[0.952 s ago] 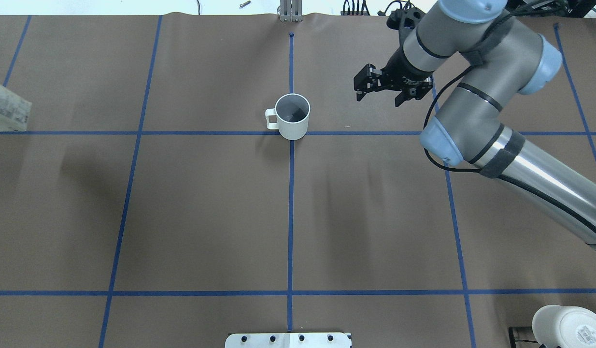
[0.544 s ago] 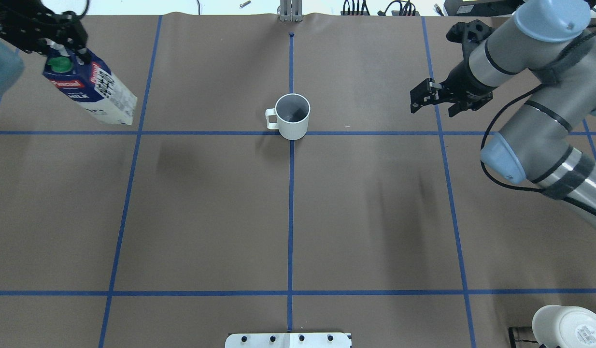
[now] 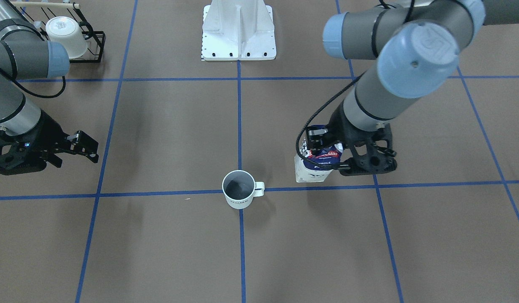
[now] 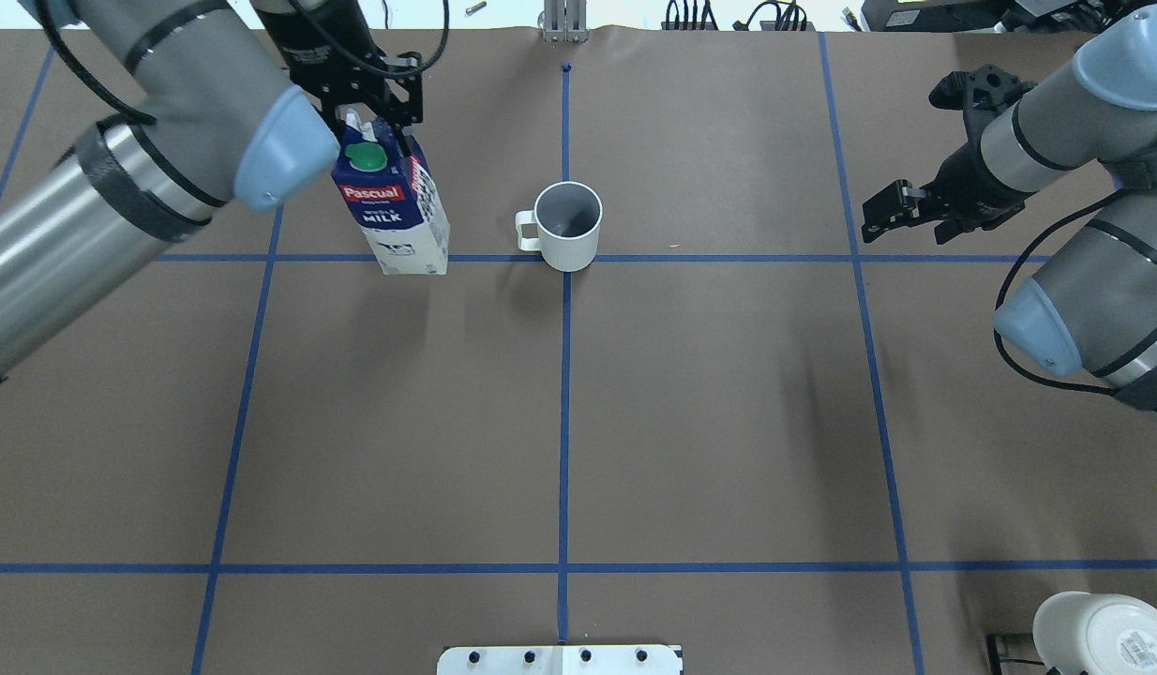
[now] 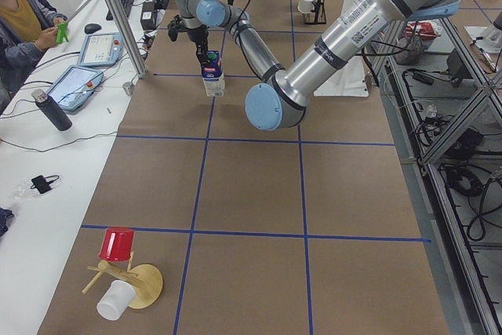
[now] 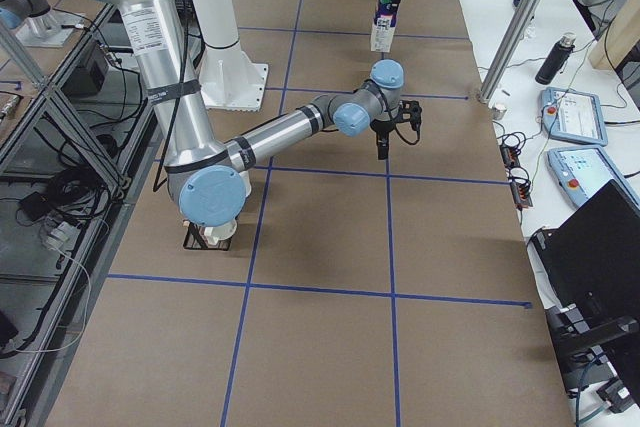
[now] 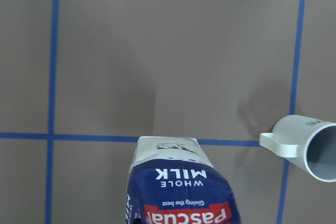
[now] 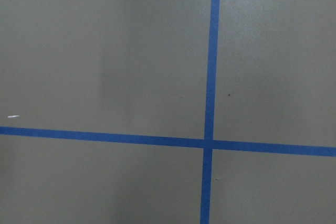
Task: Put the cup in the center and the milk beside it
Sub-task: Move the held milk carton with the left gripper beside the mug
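The cup (image 4: 567,225) stands upright on the center (image 4: 566,264), with its handle toward the milk; it also shows in the front view (image 3: 238,195) and the left wrist view (image 7: 310,148). My left gripper (image 4: 370,120) is shut on the gabled top of the milk (image 4: 396,211) and holds it upright just left of the cup, with a small gap to the handle. Whether the carton's base touches the surface I cannot tell. The milk also shows in the front view (image 3: 314,164) and the left wrist view (image 7: 178,187). My right gripper (image 4: 907,214) is open and empty, far right of the cup.
An upturned white mug (image 4: 1104,633) sits on a black rack at the near right corner. The robot's white base plate (image 4: 560,659) is at the near edge. A red cup (image 5: 118,245) and a wooden stand lie at the table's left end. The right wrist view shows only a tape crossing (image 8: 207,142).
My left gripper has carried the milk from the far left edge rightward to beside the cup. My right arm has drawn back to the right, away from the cup, still open.
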Motion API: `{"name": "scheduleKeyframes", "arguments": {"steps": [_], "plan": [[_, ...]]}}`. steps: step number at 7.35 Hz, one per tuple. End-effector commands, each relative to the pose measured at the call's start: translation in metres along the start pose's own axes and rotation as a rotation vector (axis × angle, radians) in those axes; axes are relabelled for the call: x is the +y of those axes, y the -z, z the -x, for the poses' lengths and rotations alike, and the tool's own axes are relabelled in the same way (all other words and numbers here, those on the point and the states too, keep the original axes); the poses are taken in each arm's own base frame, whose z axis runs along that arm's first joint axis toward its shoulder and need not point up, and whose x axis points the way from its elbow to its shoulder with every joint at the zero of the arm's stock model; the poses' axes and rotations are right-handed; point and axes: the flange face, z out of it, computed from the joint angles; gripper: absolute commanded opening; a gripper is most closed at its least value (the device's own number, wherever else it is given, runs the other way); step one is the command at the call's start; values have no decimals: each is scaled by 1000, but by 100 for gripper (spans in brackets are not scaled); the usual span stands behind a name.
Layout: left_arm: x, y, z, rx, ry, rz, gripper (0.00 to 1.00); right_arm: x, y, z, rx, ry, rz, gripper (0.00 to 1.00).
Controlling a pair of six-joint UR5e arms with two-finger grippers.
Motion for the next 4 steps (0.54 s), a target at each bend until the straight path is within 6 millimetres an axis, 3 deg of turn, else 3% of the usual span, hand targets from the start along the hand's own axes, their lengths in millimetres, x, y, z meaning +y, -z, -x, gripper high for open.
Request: {"name": "scheduleKeyframes", "arguments": {"steps": [1, 2, 4], "plan": [[38, -45, -49, -23, 0, 49, 53, 2, -3, -6, 10, -4, 1, 100], [38, -53, -62, -30, -9, 27, 53, 2, -3, -6, 11, -4, 0, 100], [40, -64, -68, -26, -16, 32, 57, 3, -6, -9, 17, -6, 2, 100]]}}
